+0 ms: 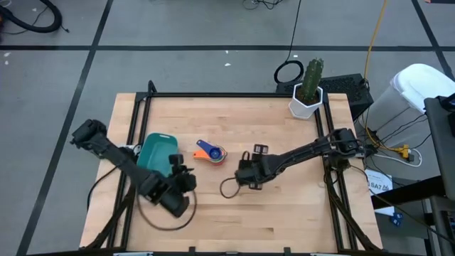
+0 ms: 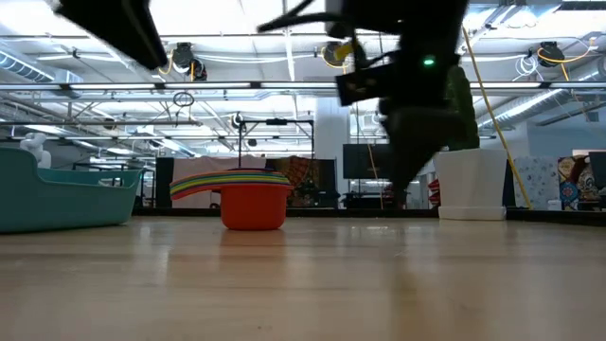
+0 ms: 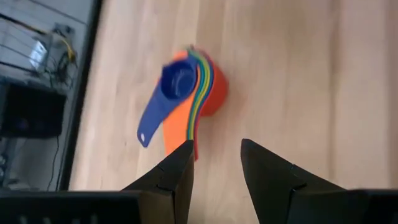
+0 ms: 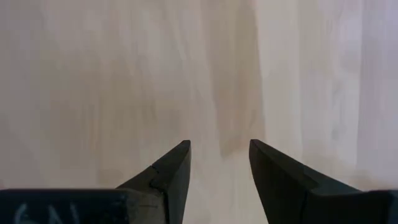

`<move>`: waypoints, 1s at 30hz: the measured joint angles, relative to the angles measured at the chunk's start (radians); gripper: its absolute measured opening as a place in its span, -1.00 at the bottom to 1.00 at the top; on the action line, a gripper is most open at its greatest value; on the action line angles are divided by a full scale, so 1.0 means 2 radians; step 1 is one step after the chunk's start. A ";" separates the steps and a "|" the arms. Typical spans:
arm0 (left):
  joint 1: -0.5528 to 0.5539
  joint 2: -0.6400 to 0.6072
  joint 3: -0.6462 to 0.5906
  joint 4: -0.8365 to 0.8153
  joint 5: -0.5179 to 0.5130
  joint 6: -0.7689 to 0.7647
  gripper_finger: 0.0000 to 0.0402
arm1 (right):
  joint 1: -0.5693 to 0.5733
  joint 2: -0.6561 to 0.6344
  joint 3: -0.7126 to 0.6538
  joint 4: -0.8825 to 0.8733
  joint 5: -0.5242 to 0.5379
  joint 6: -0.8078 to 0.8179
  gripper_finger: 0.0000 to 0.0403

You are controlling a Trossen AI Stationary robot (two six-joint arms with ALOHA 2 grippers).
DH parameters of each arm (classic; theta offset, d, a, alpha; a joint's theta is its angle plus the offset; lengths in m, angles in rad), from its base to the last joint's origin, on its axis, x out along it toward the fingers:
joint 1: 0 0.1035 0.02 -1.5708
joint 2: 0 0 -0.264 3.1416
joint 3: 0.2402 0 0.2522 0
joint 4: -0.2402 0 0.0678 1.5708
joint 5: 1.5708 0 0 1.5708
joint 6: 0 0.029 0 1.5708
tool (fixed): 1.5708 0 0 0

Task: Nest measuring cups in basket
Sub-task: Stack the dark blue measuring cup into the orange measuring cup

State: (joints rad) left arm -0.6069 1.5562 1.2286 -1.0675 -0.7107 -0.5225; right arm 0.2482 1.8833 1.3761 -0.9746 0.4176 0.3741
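The measuring cups [image 1: 210, 151] sit nested in one stack on the wooden table, the orange one outermost and a small dark blue one [image 3: 176, 84] on top, with the handles fanned out together. The stack rests on the orange cup's base [image 2: 253, 213]. The teal basket [image 1: 158, 151] stands just to its left on the table. My left gripper [image 3: 216, 144] hovers open above the table, near the basket's near right corner, pointing down at a slant toward the stack, with nothing between its fingers. My right gripper [image 4: 219, 144] is open over bare wood to the right of the stack [image 1: 243, 174].
A white pot with a cactus [image 1: 307, 99] stands at the table's far right corner. A black cable loop [image 1: 167, 213] lies under the left arm, and another short cable [image 1: 227, 188] curls beside the right gripper. A black frame [image 1: 234, 94] edges the table.
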 joint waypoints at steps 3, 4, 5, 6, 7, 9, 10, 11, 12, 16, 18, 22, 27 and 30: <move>0.034 0.000 -0.024 0.018 0.032 0.032 -0.32 | 0.019 -0.028 -0.040 -0.005 0.000 0.033 -0.23; 0.044 0.000 -0.031 0.029 0.041 0.044 -0.32 | 0.026 -0.041 -0.058 -0.002 0.001 0.048 -0.23; 0.055 0.000 -0.036 0.041 0.049 0.059 -0.32 | 0.033 -0.056 -0.080 0.003 0.000 0.063 -0.23; 0.064 0.000 -0.041 0.051 0.056 0.073 -0.32 | 0.040 -0.073 -0.103 0.014 0.001 0.081 -0.23; 0.074 0.000 -0.044 0.060 0.063 0.091 -0.32 | 0.047 -0.091 -0.128 0.027 0.001 0.101 -0.23; 0.095 0.000 -0.045 0.079 0.077 0.128 -0.32 | 0.061 -0.132 -0.182 0.063 0.000 0.139 -0.23; 0.105 0.000 -0.045 0.091 0.082 0.147 -0.31 | 0.069 -0.153 -0.209 0.087 0.000 0.160 -0.23; 0.115 0.000 -0.045 0.103 0.085 0.169 -0.30 | 0.077 -0.174 -0.236 0.113 -0.001 0.178 -0.23; 0.125 0.000 -0.045 0.116 0.093 0.191 -0.27 | 0.085 -0.196 -0.263 0.141 -0.001 0.196 -0.23; 0.166 0.000 -0.044 0.139 0.136 0.230 -0.05 | 0.117 -0.271 -0.357 0.235 -0.001 0.269 -0.23; 0.186 0.002 -0.044 0.140 0.152 0.238 0.10 | 0.131 -0.300 -0.394 0.270 0.000 0.298 -0.23; 0.215 0.005 -0.044 0.135 0.159 0.259 0.40 | 0.156 -0.335 -0.439 0.309 0.001 0.331 -0.23; 0.236 0.005 -0.044 0.138 0.161 0.308 0.69 | 0.172 -0.340 -0.446 0.316 0.003 0.330 -0.23; 0.256 0.005 -0.044 0.138 0.180 0.337 0.78 | 0.177 -0.340 -0.446 0.336 0.003 0.319 -0.23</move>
State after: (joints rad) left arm -0.0954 1.5661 1.1400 -0.7914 -0.3512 0.1524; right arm 0.6029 1.2026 0.4831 -0.3029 0.4229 1.0127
